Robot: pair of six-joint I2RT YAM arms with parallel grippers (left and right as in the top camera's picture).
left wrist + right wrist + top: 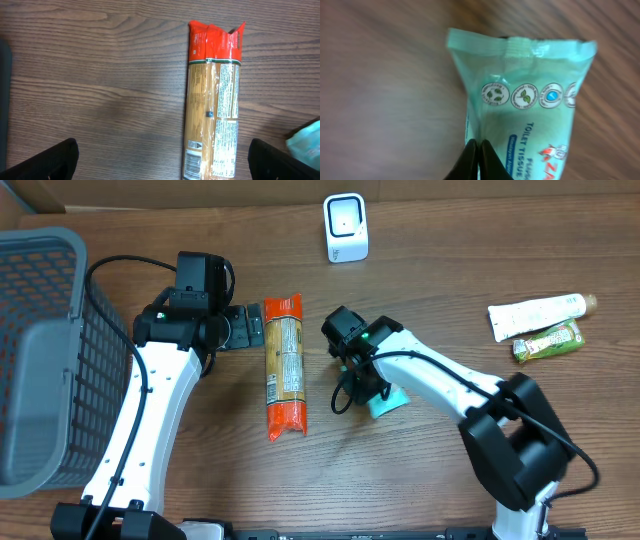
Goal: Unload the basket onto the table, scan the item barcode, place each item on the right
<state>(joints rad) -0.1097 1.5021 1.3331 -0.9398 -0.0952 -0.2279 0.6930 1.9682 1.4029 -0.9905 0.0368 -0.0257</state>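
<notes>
The tissue pack [391, 403], pale teal, is held up off the table [450, 260] a little right of centre, partly under the right gripper [368, 385]. In the right wrist view the pack [530, 100] fills the frame, its crimped end at 12 o'clock and a row of round printed marks across it. The right gripper [477, 161] has its two dark fingers [470, 160] pressed tight together at 6 o'clock, tips lying against the pack's left edge; a fold of wrapper is caught between them. From the pack, a long pasta packet [284, 365] with orange-red ends lies at 9 o'clock, running 12 to 6, apart from the pack. The left gripper [250, 328] sits just beside the packet's upper end, at its 9 o'clock, jaws spread wide and holding nothing. In the left wrist view the gripper [162, 162] shows only its two fingertips in the bottom corners, with the packet [212, 100] lying between them, toward the right one. The white scanner [346, 227] stands at 12 o'clock from the pack, well apart. A white tube [540, 312] and a green bar [548, 340] lie at 2 o'clock, and a grey basket [50, 330] stands far out at 9 o'clock.
</notes>
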